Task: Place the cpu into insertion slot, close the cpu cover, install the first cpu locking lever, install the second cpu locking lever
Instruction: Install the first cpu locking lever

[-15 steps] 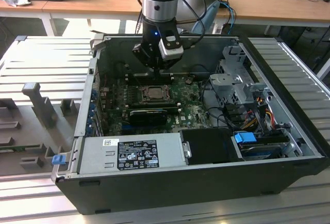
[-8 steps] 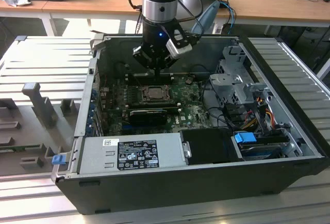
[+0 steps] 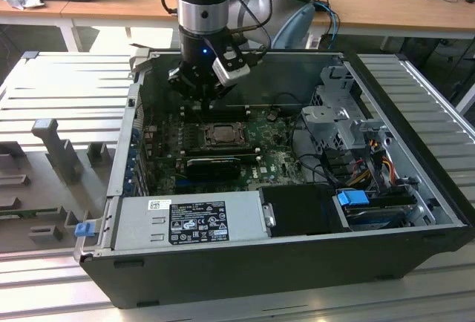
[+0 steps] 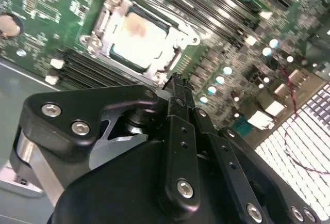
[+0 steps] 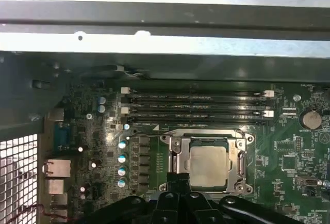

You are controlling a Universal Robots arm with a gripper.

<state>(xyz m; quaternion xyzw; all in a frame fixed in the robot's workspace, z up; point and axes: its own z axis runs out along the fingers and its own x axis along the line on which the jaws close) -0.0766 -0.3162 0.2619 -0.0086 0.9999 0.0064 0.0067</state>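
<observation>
One cpu (image 5: 208,164) lies under the lowered cover (image 5: 177,154); hand (image 4: 178,82) pinched shut (tips together) just beside it; one white label (image 3: 198,220), unreadable.

Inside the open dark metal computer case (image 3: 415,188), the green motherboard (image 3: 278,160) is laid flat toward the exterior view's left. The small square silvery cpu (image 3: 220,133) (image 5: 208,164) is seated in the dark-framed square insertion slot (image 5: 208,141), and the thin square metal cpu cover (image 5: 175,157) is laid flat around it. The black gripper (image 3: 200,105) is held above the slot's far edge. The long black card (image 3: 214,165) is set just near of the slot, and the boxy grey power supply (image 3: 189,218) nearest of all. The grey metal drive cage (image 3: 341,118) is mounted at the exterior view's right.
</observation>
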